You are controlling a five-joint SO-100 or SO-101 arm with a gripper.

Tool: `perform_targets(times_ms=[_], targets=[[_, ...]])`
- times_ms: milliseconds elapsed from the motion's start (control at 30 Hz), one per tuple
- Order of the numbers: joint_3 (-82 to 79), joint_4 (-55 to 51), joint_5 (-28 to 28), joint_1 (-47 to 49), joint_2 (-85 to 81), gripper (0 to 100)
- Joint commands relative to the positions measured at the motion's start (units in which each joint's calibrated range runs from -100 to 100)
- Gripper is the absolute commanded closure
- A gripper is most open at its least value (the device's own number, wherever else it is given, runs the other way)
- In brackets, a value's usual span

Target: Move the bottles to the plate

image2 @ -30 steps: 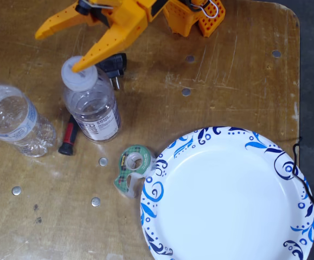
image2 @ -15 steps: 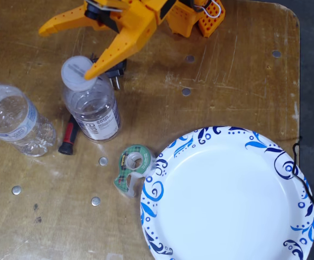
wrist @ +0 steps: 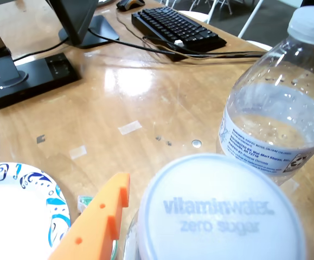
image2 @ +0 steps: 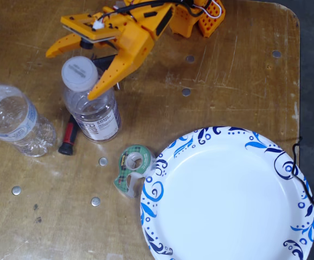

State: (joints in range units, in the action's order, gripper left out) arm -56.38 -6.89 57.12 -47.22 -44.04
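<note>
Claw: your orange two-finger claw (image2: 72, 73) stands spread wide and holds nothing; one finger (image2: 116, 70) slants down the right side of the nearer bottle in the fixed view, the other (image2: 64, 43) reaches past the cap on the far side. You seem to be lining up to straddle the neck.

Nearer bottle: the clear plastic bottle with the wide grey-white cap and white label (image2: 91, 108) stands upright between the spread fingers. In the wrist view its cap (wrist: 219, 211) fills the lower frame right beside the orange finger (wrist: 100, 222), so the camera sits just above it.

Second bottle: the crinkled clear bottle with the small white cap (image2: 13, 119) stands left of the claw in the fixed view, apart from the first.

Plate: the large white paper plate with blue swirls on its rim (image2: 162, 189) lies well to the lower right of the claw, bare, ready to take both.

In the way: a green tape dispenser (image2: 132, 168) sits between the nearer bottle and the plate; a red-handled tool (image2: 67, 138) lies by the bottle's base.

Worktop: the worn wooden worktop (image2: 227, 70) is otherwise open along your carry path.
</note>
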Motion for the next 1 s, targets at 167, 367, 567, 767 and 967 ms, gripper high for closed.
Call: perform_targets(times_ms=[167,367,567,767,967], targets=[[-1.81,6.55,0.26,0.05,0.54,58],[-1.9,6.46,0.2,-1.24,0.54,82],[-1.9,6.02,-0.11,-4.26,0.03,98],[-0.91,6.46,-0.11,-4.26,-0.14,98],[6.66,7.07,0.2,-3.94,-0.22,98]])
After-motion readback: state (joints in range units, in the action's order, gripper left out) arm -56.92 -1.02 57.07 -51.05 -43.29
